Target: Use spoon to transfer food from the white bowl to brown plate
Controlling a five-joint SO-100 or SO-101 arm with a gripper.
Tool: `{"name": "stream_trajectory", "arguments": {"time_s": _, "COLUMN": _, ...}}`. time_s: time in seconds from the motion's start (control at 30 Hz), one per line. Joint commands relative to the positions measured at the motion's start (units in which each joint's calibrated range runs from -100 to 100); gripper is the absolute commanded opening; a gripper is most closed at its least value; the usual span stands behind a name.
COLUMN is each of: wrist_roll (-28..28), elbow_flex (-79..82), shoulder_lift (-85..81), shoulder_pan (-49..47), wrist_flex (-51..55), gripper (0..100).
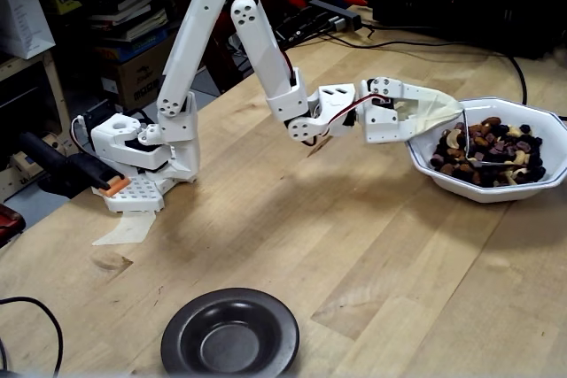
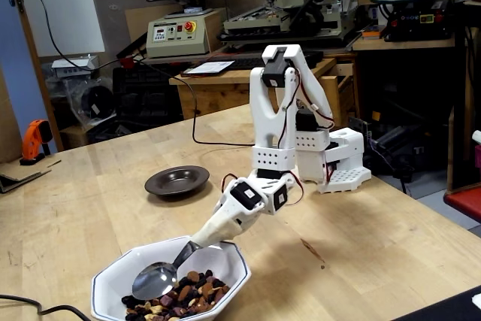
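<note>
The white bowl point(image 1: 485, 185) with eight sides sits near one edge of the wooden counter point(image 1: 372, 245), full of nuts and dark fruit bits, the food point(image 1: 489, 151). The shiny spoon point(image 2: 154, 280) tilts down into it, scoop on the food. The dark brown plate point(image 1: 229, 334) sits far away, empty.

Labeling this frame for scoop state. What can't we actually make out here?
- Gripper: beige tape wraps the fingers in both fixed views, so open or shut is unreadable.
- Spoon: only its back shows here; any load is hidden. In the other fixed view it is a thin sliver among the food.
- White bowl: lower part cut off by the bottom edge.
- Brown plate: near rim cut off by the bottom edge.
</note>
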Motion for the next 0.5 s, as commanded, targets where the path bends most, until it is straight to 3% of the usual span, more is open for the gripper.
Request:
{"name": "stream_trajectory", "arguments": {"time_s": 0.0, "wrist_roll": -1.2, "elbow_flex": -1.3, "shoulder_lift": -0.5, "shoulder_pan": -1.4, "wrist_flex": 0.0, "gripper": 4}}
{"name": "stream_trajectory", "arguments": {"time_s": 0.47, "wrist_roll": -1.7, "elbow_flex": -1.9, "shoulder_lift": -1.6, "shoulder_pan": -0.6, "wrist_flex": -0.5, "gripper": 4}}
